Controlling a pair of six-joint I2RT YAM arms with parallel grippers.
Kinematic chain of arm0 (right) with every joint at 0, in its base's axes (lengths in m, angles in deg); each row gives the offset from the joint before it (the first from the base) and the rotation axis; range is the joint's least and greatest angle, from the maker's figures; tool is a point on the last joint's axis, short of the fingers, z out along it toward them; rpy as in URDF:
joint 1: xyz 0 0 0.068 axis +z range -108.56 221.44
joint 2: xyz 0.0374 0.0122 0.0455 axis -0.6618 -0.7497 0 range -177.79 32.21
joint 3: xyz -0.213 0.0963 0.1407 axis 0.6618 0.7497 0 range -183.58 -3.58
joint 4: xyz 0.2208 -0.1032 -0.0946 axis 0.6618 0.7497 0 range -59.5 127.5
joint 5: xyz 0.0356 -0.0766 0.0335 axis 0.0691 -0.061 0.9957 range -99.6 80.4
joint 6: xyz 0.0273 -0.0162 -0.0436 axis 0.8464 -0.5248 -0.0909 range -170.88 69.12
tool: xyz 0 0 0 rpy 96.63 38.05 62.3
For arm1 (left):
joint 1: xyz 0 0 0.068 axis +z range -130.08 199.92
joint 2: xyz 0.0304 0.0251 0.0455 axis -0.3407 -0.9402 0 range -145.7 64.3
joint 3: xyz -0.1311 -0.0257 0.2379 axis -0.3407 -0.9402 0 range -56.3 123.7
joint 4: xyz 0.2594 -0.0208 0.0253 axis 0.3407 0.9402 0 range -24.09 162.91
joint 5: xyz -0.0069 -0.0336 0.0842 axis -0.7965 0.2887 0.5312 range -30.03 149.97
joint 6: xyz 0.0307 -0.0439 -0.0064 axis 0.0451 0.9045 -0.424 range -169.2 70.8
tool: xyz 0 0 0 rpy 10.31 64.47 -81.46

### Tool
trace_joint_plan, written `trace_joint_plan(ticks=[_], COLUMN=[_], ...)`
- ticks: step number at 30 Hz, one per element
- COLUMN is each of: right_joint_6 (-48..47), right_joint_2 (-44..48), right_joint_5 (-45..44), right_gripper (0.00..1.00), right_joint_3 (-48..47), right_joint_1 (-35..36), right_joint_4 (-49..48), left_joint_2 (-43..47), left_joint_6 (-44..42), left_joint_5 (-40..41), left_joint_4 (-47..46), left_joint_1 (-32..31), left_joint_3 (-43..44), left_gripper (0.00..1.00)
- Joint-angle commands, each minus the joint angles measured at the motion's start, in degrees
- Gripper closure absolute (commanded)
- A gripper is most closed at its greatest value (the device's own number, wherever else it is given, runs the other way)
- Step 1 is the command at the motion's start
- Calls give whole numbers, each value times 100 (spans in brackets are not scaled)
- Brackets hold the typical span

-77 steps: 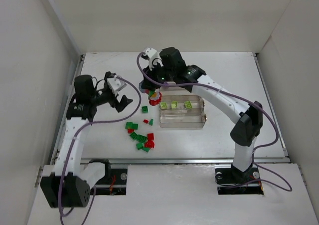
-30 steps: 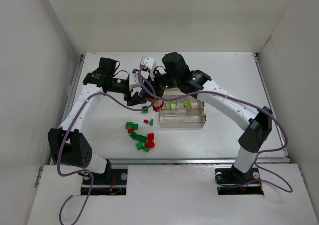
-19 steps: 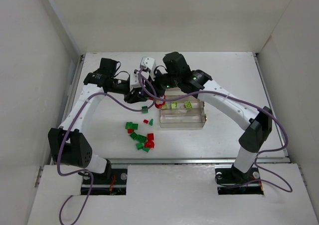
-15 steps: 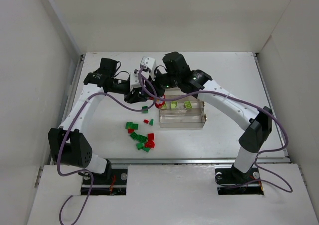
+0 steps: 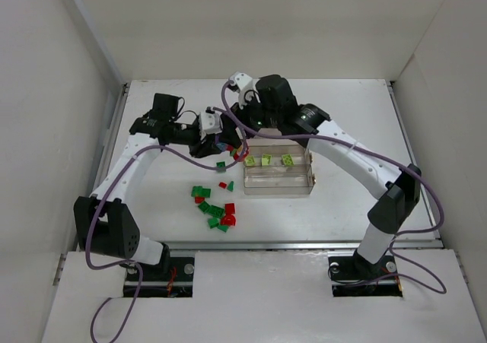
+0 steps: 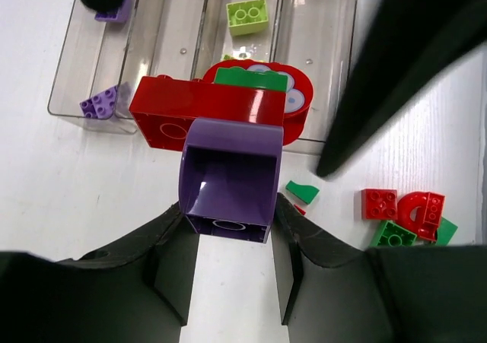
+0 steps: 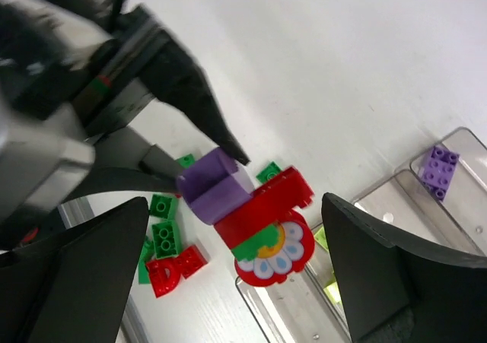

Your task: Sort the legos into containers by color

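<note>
The left gripper (image 6: 228, 233) is now clamped on the purple brick (image 6: 228, 168) of a stuck-together clump, which the right gripper (image 7: 234, 229) was carrying a moment ago. Nearest the arms, the loose pile of green and red bricks (image 5: 214, 210) lies on the table (image 5: 163, 214) where it was; beyond it the tray (image 5: 278, 186) holds three lime bricks (image 5: 266, 160) in one lane and two small purple bricks (image 6: 100, 103) in another (the left wrist view shows these). At the tray's left end hangs the clump: a red brick (image 6: 205, 111), a green piece (image 6: 249, 78) and a flower disc (image 6: 295, 103) joined to the purple one. Farthest, the right gripper has sprung wide open and drawn back, empty. The hand-over looks done; the clump probably needs pulling apart before any colour can be sorted.
</note>
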Motion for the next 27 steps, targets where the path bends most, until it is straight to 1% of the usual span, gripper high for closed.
trace_joint_plan(ticks=[1,3,4,5,6,7,8,9,10,11,15,16,18,19,20,22,23,25,27], right_joint_6=[769,997,1303,1471,1638,2005,2174,2333,2456,2544,2256,2255,2255,2325,2386,2387,2387,2387,2387], right_joint_2=[296,357,435,497,567,742,831,919,998,1068,955,894,684,613,542,331,270,164,93], right_joint_5=[-418,-367,-288,9,212,423,642,1132,1311,1443,2119,2521,2997,3122,3227,3447,3614,3694,3975], right_gripper=[0,0,0,0,0,0,0,0,0,0,0,0,0,0,0,0,0,0,0], right_joint_3=[-70,34,114,202,490,684,886,1088,1429,1502,1503,1442,1442,1442,1389,1240,1187,1030,845], right_joint_1=[-232,-469,-583,-714,-1011,-1180,-1347,-1653,-1787,-1884,-1937,-1937,-1937,-1937,-1937,-1937,-1937,-1937,-1937], right_joint_4=[-389,-335,-335,-335,-396,-684,-887,-1115,-1492,-1574,-1627,-1627,-1706,-1794,-1794,-1847,-1847,-1847,-1908], left_joint_2=[390,443,495,496,548,601,601,680,785,838,1128,1181,1287,1383,1384,1524,1603,1683,1743], left_joint_6=[362,503,582,652,653,653,714,714,714,714,784,785,785,785,785,1126,1232,1443,1549], left_joint_5=[222,381,547,610,663,663,663,663,585,462,190,136,-48,-118,-189,-294,-295,-400,-453], left_joint_4=[-390,-627,-706,-768,-873,-926,-927,-1014,-1119,-1181,-1638,-1830,-2111,-2113,-2313,-2595,-2875,-3097,-3325], left_joint_1=[-56,-56,-56,-56,-56,-56,-56,-56,-56,-56,-56,-56,-56,-56,-56,-56,-56,-56,-56], left_joint_3=[-208,-271,-340,-341,-402,-402,-463,-464,-516,-517,-692,-693,-763,-763,-815,-816,-868,-929,-930], left_gripper=[100,100,100,100,100,100,100,100,100,100,100,100,100,100,100,100,100,100,100])
